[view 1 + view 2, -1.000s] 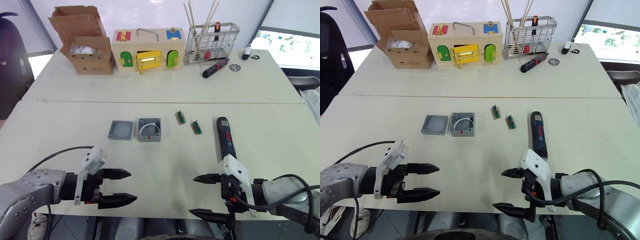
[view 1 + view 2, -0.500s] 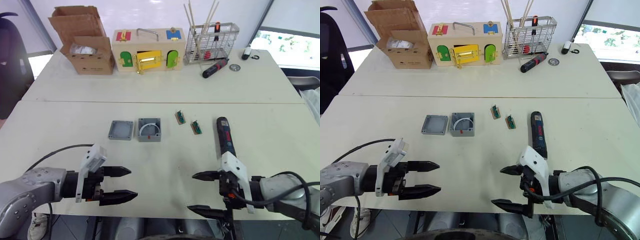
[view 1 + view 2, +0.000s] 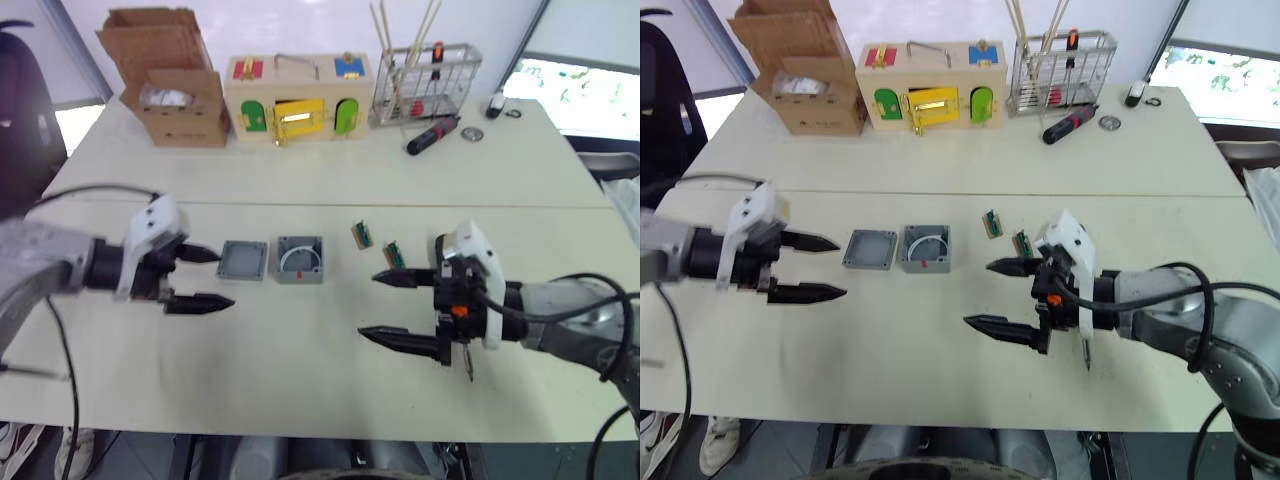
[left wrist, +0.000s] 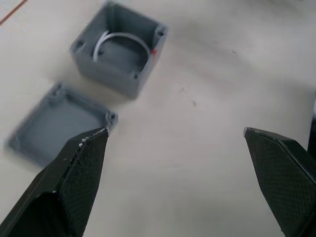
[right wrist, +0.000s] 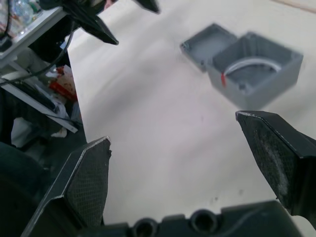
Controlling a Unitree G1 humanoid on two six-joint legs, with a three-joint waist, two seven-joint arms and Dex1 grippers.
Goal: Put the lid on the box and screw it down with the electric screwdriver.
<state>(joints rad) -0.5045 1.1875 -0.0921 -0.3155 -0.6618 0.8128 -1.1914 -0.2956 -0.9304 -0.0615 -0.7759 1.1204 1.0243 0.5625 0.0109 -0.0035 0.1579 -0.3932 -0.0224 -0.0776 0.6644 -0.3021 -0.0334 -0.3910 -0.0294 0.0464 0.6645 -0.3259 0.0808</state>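
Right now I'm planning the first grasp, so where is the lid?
In the left eye view the lid lies flat on the near table, left of centre, beside the box on its left, just ahead of the open left gripper.

The grey lid (image 3: 243,260) lies flat mid-desk, just beside the open grey box (image 3: 300,259), rim up, apart from it.

A cardboard carton (image 3: 165,78) stands at the far left of the back table (image 3: 300,165), with a wooden box (image 3: 297,98) beside it and a wire rack (image 3: 425,84) further right. A hand screwdriver (image 3: 432,134) lies before the rack. Two small green parts (image 3: 377,245) rest on the near table.
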